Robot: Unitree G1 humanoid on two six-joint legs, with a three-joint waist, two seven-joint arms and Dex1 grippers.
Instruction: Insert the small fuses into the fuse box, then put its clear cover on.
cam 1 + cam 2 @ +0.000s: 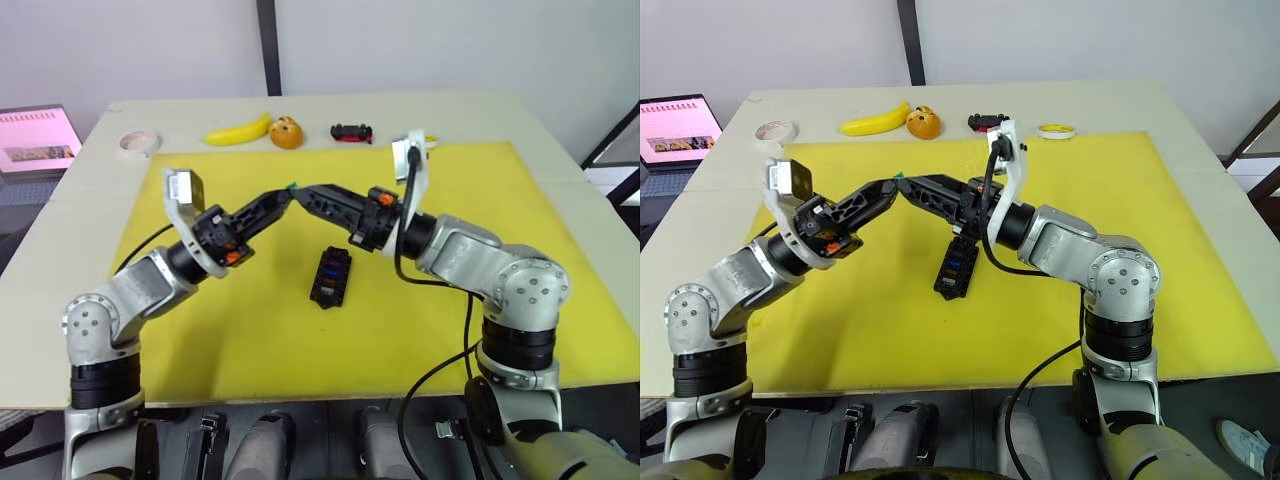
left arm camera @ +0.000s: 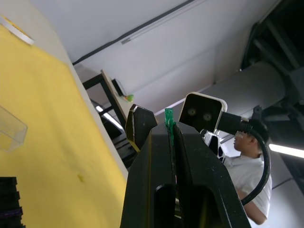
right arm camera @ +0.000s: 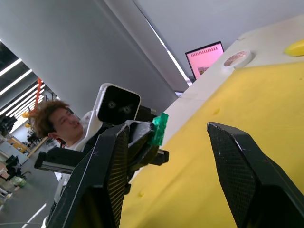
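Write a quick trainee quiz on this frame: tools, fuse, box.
1. True or false: the left tool is shut on a green fuse.
2. Pick one. The right tool is: A open; B shut on the green fuse; C shut on nothing.
3. Fill in: the fuse box lies on the ___ mat.
Key: 1 true; 2 A; 3 yellow.

I see the fuse box (image 1: 331, 276) on the mat (image 1: 250, 330) mid-table, below both grippers. Behind the mat sit tape roll (image 1: 138, 142), banana (image 1: 238, 131), toy car (image 1: 352, 132).
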